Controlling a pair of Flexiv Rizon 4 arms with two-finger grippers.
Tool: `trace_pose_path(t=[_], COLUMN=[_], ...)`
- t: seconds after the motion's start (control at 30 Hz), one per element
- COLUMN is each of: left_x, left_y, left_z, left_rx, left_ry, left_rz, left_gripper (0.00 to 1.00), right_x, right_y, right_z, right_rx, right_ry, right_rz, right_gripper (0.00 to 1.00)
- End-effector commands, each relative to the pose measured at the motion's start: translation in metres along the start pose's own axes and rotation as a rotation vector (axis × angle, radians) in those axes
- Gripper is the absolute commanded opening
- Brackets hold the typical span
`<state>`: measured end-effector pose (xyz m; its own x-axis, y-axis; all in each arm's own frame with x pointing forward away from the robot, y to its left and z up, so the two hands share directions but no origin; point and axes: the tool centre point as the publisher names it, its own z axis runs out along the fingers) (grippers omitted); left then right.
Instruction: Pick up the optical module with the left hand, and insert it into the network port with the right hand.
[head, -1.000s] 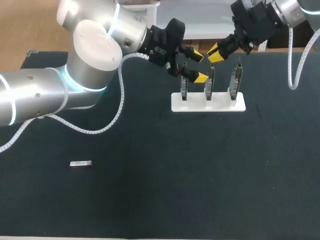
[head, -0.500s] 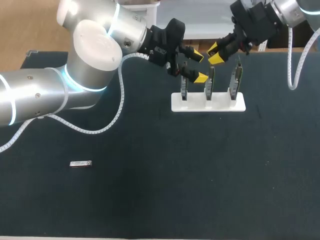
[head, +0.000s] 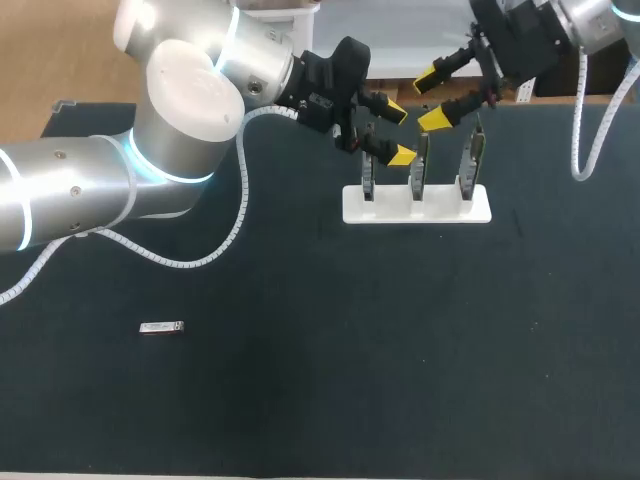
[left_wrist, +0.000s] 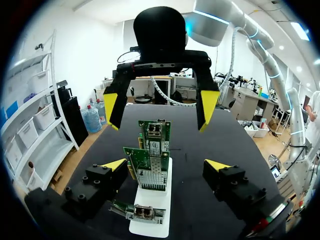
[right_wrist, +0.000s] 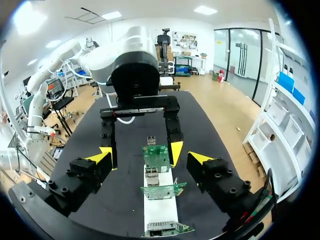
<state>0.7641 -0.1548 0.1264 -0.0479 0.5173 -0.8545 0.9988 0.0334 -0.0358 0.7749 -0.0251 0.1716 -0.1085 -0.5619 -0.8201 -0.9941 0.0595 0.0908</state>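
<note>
The optical module (head: 160, 327), a small silver bar, lies on the black table at the front left, far from both grippers. Three green network cards stand upright in a white stand (head: 440, 210) at the back. My left gripper (head: 398, 131) is open beside the left card (head: 368, 178) and the middle card (head: 421, 165). My right gripper (head: 432, 100) is open just behind the middle card. In the left wrist view the cards (left_wrist: 148, 166) stand between my open fingers (left_wrist: 114, 164), with the right gripper (left_wrist: 159, 107) facing from beyond. In the right wrist view the middle card (right_wrist: 156, 157) is ahead of my open gripper (right_wrist: 150, 157).
The third card (head: 470, 160) stands at the stand's right end, well to the left of the right arm's white cable (head: 582, 120). The left arm's cable (head: 235, 215) hangs over the table's left half. The black table (head: 400, 350) stretches wide in front of the stand.
The right gripper's fingers, close together a second ago, have spread wide apart behind the middle card. The left arm and the module have stayed put.
</note>
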Motion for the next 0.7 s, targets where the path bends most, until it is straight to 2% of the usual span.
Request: trace_pose_path(t=[0.03, 0.4, 0.43, 0.47, 0.5, 0.7], left_x=[-0.001, -0.001, -0.001, -0.001, -0.001, -0.001], left_y=[0.001, 0.001, 0.001, 0.001, 0.001, 0.001], left_z=[0.001, 0.001, 0.001, 0.001, 0.001, 0.001], left_rx=[0.002, 0.002, 0.002, 0.002, 0.002, 0.002], left_ry=[0.004, 0.004, 0.004, 0.004, 0.004, 0.004], left_rz=[-0.002, -0.002, -0.002, -0.002, -0.002, -0.002], left_gripper=[1.0, 1.0, 1.0, 1.0, 1.0, 1.0], right_x=[-0.001, -0.007, -0.007, -0.006, -0.006, -0.007], right_y=[-0.004, -0.001, -0.001, -0.001, -0.001, -0.001], right_z=[-0.011, -0.021, -0.021, -0.021, -0.021, -0.02], right_rx=[-0.029, -0.019, -0.018, -0.015, -0.011, -0.005], right_ry=[-0.041, -0.047, -0.046, -0.045, -0.04, -0.036], right_rz=[0.01, -0.005, -0.005, -0.009, -0.014, -0.026], right_gripper=[1.0, 1.0, 0.48, 0.26, 0.0, 0.0])
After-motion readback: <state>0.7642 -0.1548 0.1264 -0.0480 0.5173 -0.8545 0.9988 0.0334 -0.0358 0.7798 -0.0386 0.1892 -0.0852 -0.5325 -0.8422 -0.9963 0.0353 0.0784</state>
